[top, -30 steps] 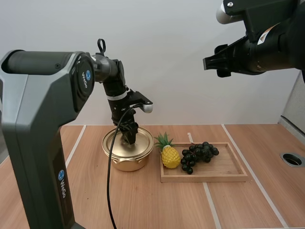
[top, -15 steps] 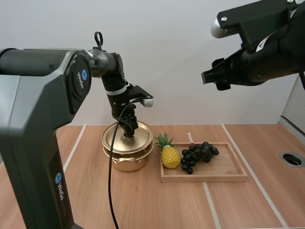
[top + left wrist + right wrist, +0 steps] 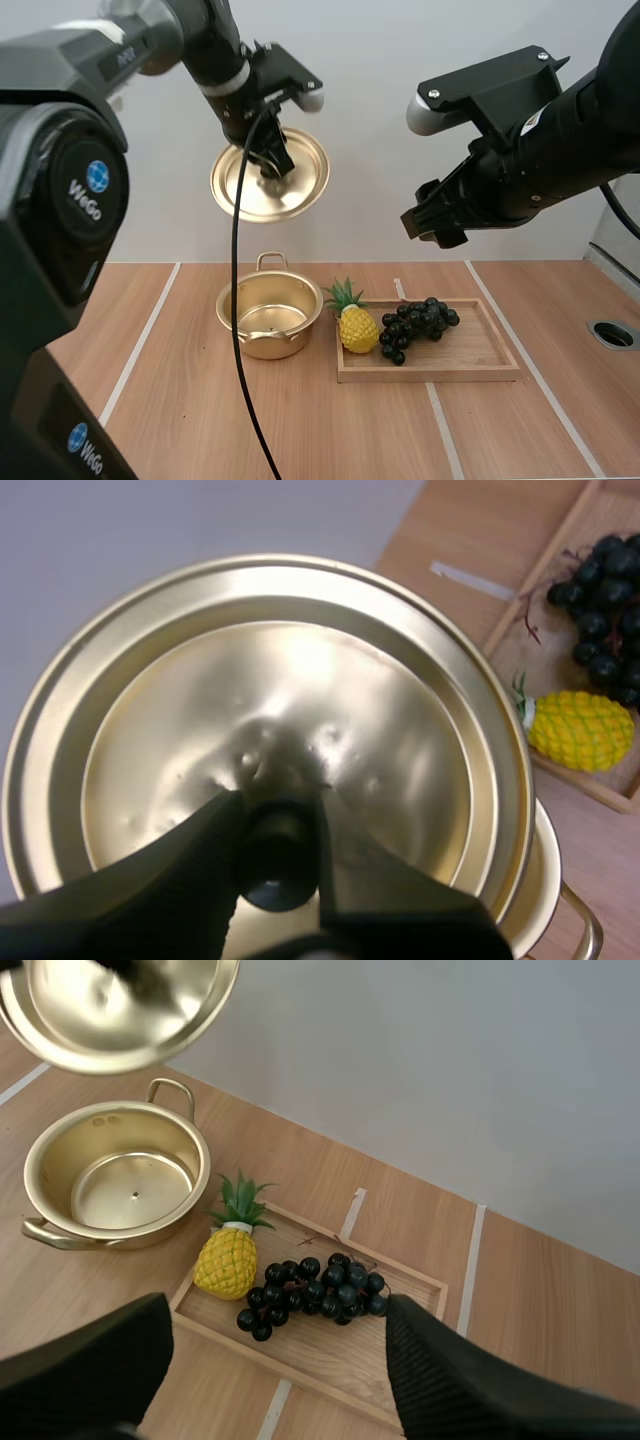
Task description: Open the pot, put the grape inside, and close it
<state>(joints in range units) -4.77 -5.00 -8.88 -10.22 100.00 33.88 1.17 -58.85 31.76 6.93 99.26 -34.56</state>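
Our left end effector point(image 3: 272, 160) hangs high in the air, its black fingers point(image 3: 190, 865) pinching the dark knob of the round, shiny gold metal lid point(image 3: 240, 185). The lid tilts just beneath those fingers. Well below that end effector, the gold two-handled metal pot point(image 3: 265, 345) stands open on the light wooden bench point(image 3: 200, 420).

Our right end effector point(image 3: 428, 225) hovers above the bench with its fingers point(image 3: 440, 1380) spread wide apart, holding nothing. Below it lies the shallow rectangular wooden tray point(image 3: 470, 350). The bunch of dark purple grapes point(image 3: 415, 322) rests in the tray, under the gap between the spread fingers. A small yellow toy pineapple point(image 3: 357, 328) with green leaves stands touching the grapes, between them and the pot.
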